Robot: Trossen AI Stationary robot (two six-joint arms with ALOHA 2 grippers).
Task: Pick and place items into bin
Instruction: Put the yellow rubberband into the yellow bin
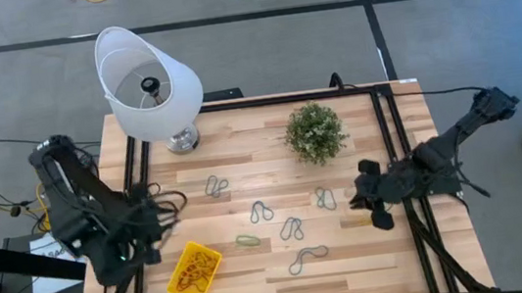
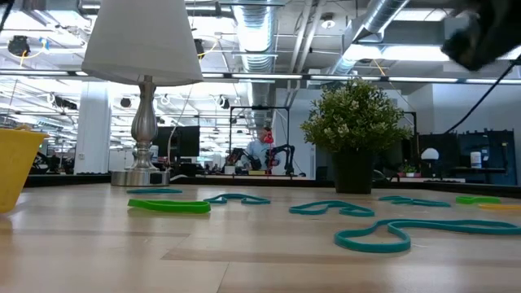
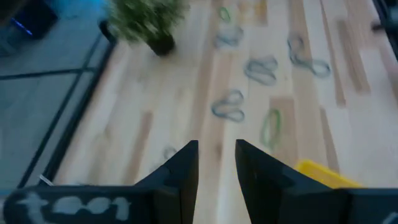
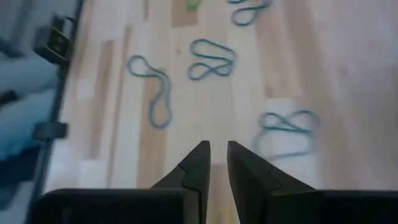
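Observation:
The yellow bin stands near the table's front left with several red and yellow loops in it; its corner shows in the left wrist view. Loose loops lie flat on the wood: grey-teal ones, a green one, and a yellow one. My left gripper hangs above the table just beyond the bin's far side, narrowly open and empty. My right gripper hangs beside a green-grey loop, with a narrow gap and empty.
A white-shaded lamp stands at the far left and a small potted plant at the far middle. Dark rails run along both sides of the table. Bare wood lies along the near edge, right of the bin.

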